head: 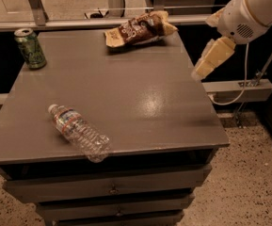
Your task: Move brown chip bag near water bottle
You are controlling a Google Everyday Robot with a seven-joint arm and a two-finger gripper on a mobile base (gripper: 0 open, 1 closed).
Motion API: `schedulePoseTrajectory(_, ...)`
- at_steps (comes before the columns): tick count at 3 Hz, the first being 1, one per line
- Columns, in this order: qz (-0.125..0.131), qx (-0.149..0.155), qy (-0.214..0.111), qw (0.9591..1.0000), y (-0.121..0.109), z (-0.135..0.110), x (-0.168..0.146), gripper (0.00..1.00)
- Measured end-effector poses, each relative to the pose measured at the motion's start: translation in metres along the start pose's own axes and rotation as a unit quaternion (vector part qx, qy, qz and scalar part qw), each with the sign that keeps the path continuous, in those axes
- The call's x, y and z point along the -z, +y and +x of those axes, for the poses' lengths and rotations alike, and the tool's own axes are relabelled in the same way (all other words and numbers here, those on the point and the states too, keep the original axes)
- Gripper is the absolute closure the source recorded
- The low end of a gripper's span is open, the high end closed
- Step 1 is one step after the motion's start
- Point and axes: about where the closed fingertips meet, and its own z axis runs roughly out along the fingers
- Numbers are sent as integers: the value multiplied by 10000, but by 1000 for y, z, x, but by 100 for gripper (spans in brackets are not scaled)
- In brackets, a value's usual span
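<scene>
The brown chip bag (pixel 140 28) lies crinkled at the far edge of the grey table (pixel 140 102), right of centre. The water bottle (pixel 79 132) lies on its side near the table's front left, its white cap pointing to the back left. My gripper (pixel 206 62) hangs from the white arm (pixel 248 11) just off the table's right edge. It is in the air, to the right of the chip bag and a little nearer the front, and it holds nothing.
A green soda can (pixel 30 48) stands at the table's back left corner. Drawers (pixel 112 187) sit under the tabletop. A rail and a cable (pixel 239 91) run along the right, behind the arm, above a speckled floor.
</scene>
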Motion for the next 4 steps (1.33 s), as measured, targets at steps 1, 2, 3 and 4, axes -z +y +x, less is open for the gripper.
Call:
schedulePoseTrajectory(1,79,-159,-152,9997,-6,-7,-13,0)
schedulePoseTrajectory(2,352,-495,-728,9955,-42,-29,-51,0)
schedulePoseTrajectory(3,602,-746,-1278,9872,-79,-51,-84,0)
schedulePoseTrajectory(4,747,-929,-1623,9795,-106,-67,-111,0)
